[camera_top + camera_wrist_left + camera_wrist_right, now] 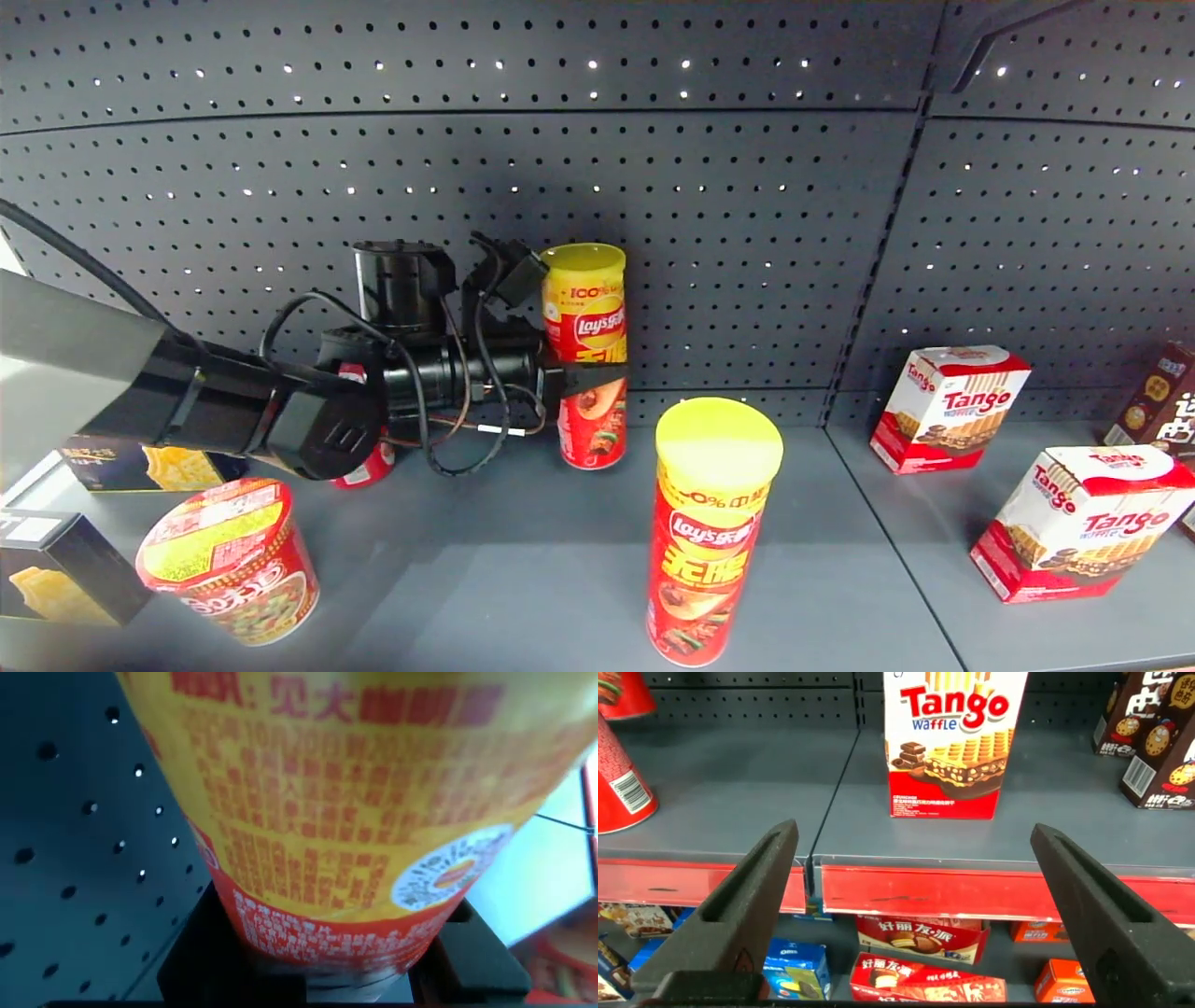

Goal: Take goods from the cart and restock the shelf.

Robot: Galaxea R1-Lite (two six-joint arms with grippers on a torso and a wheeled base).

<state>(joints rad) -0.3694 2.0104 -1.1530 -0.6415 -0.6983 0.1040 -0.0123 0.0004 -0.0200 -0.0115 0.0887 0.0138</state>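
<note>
A tall red and yellow chips can stands upright at the back of the grey shelf, close to the pegboard wall. My left gripper is shut on its middle, coming in from the left. In the left wrist view the can sits between the black fingers. A second, matching chips can stands free nearer the front, to the right. My right gripper is open and holds nothing, in front of the shelf's red edge strip, facing a wafer box.
A cup of noodles and black snack boxes sit at the left. A small red can stands behind my left arm. Two wafer boxes and a dark cookie box fill the right bay. Packed goods line the lower shelf.
</note>
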